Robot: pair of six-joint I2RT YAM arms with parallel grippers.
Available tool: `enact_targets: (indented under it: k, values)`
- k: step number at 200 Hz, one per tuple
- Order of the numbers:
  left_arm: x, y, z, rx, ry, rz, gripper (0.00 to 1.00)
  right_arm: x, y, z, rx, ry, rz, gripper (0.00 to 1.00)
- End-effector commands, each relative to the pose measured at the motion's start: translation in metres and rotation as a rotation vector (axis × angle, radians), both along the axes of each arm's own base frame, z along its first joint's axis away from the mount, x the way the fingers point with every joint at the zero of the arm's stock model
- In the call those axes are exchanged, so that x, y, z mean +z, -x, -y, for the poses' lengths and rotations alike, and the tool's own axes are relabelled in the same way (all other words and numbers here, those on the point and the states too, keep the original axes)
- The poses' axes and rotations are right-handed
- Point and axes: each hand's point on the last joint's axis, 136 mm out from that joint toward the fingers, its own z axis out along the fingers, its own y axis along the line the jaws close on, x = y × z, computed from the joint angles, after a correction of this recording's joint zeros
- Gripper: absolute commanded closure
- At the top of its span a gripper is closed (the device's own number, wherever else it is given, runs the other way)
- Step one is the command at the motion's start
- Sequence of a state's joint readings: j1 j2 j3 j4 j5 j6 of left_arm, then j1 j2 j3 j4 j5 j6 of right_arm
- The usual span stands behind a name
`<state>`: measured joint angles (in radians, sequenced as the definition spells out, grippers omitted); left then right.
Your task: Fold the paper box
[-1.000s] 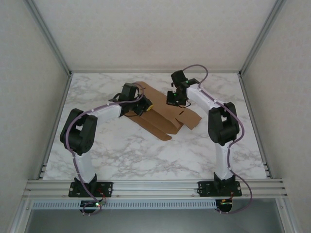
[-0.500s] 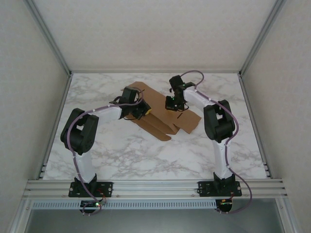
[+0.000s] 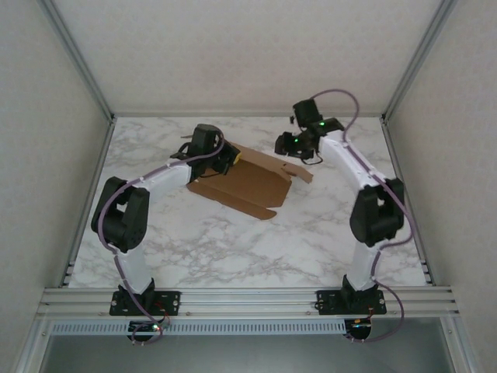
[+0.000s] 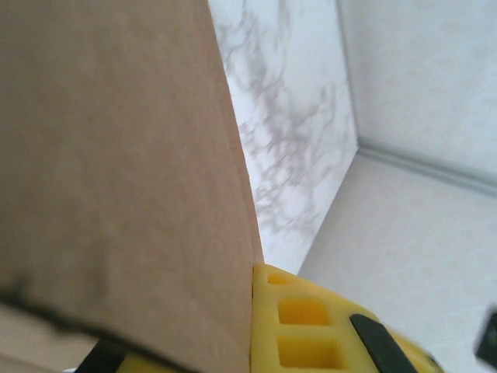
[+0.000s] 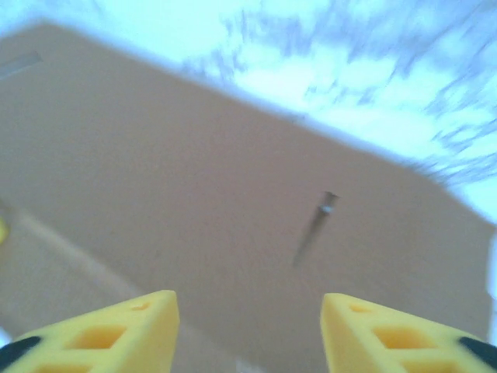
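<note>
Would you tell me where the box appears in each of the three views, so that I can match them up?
Top external: the box sits mid-table, just above the picture's centre.
Left wrist: the box takes the left half, seen very close.
Right wrist: the box runs from the left edge to the lower right, blurred.
Shared landmark: the marble table, seen past the box at upper right in both wrist views.

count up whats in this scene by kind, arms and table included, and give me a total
paper box, brown cardboard: 1
robot arms: 2 (left arm, right arm)
marble table: 1
total: 4
</note>
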<state>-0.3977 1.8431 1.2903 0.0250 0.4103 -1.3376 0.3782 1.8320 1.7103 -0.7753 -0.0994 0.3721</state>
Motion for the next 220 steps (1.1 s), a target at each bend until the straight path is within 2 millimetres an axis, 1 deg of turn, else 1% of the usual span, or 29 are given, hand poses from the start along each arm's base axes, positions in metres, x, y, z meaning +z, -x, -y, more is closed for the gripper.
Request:
enact_targets:
  k: [1,16,21,28,55,68,95,125,144,150,165,170,173,180,197,220]
  values:
    - [0.049,-0.032,-0.015,0.206,0.056,0.082,1.0,0.029,0.016,0.017,0.013,0.065,0.069,0.45]
    - [0.056,-0.044,-0.018,0.258,0.041,0.074,1.0,0.038,0.022,0.022,0.022,0.071,0.099,0.45]
    - [0.053,-0.046,-0.019,0.272,0.034,0.064,1.0,0.04,0.025,0.023,0.027,0.067,0.104,0.45]
    - [0.056,-0.05,-0.019,0.29,0.033,0.061,1.0,0.043,0.028,0.023,0.034,0.06,0.105,0.45]
    - [0.051,-0.058,-0.022,0.343,0.035,0.035,1.0,0.048,0.038,0.017,0.095,0.032,0.123,0.45]
    - [0.049,-0.06,-0.023,0.354,0.023,0.035,1.0,0.049,0.038,0.019,0.107,0.046,0.144,0.45]
    - [0.046,-0.068,-0.025,0.333,-0.049,0.068,1.0,0.052,0.031,0.023,0.126,0.08,0.226,0.46]
    - [0.04,-0.074,-0.023,0.287,-0.101,0.116,1.0,0.059,0.018,0.024,0.099,0.065,0.246,0.54]
    - [0.031,-0.076,-0.023,0.265,-0.118,0.131,1.0,0.059,0.011,0.02,0.112,0.04,0.232,0.57]
    - [0.027,-0.076,-0.025,0.265,-0.123,0.129,1.0,0.058,0.008,0.016,0.133,0.034,0.238,0.59]
    - [0.015,-0.078,-0.03,0.272,-0.122,0.115,1.0,0.057,0.003,0.008,0.19,0.028,0.29,0.58]
    - [0.012,-0.079,-0.031,0.274,-0.118,0.109,1.0,0.058,0.001,0.006,0.22,0.036,0.334,0.58]
    - [0.01,-0.08,-0.032,0.275,-0.117,0.105,1.0,0.062,-0.003,0.004,0.235,0.038,0.376,0.58]
    - [0.005,-0.081,-0.034,0.278,-0.115,0.097,1.0,0.064,-0.004,0.0,0.278,0.056,0.431,0.58]
    - [0.0,-0.084,-0.038,0.289,-0.11,0.091,1.0,0.063,-0.01,-0.005,0.396,0.174,0.576,0.59]
    - [-0.003,-0.089,-0.037,0.294,-0.09,0.083,1.0,0.057,-0.024,-0.005,0.452,0.266,0.592,0.58]
